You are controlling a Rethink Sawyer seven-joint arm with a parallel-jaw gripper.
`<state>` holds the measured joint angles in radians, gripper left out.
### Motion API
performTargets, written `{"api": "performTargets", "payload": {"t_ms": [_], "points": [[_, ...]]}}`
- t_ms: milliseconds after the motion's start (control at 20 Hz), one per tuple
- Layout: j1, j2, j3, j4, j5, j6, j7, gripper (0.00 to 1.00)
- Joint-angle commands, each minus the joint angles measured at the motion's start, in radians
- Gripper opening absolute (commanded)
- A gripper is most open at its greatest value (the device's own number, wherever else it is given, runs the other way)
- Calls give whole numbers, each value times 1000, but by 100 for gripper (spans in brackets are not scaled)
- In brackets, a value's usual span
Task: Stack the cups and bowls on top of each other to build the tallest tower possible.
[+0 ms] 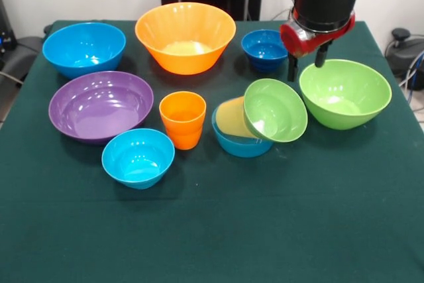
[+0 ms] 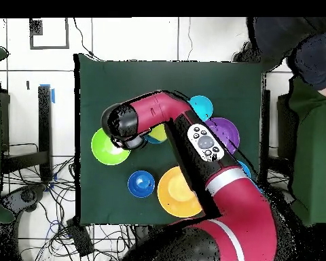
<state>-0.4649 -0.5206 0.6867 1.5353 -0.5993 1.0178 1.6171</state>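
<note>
Our gripper (image 1: 306,64), jaws apart and empty, hangs at the large lime green bowl's (image 1: 345,93) ten o'clock rim.

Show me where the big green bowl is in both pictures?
Front view: the large lime green bowl sits at the right, just below the gripper.
Overhead view: it lies at the left, partly under the arm's end.
Shared landmark: the small dark blue bowl nearby.
</note>
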Motion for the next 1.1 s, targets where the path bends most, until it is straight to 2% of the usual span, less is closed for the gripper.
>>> {"api": "performTargets", "payload": {"t_ms": [50, 400, 1100], "points": [[-8, 82, 4, -70, -80, 10, -261, 100], [-24, 92, 6, -70, -65, 30, -265, 100], [-38, 131, 7, -93, -88, 20, -285, 100]]}}
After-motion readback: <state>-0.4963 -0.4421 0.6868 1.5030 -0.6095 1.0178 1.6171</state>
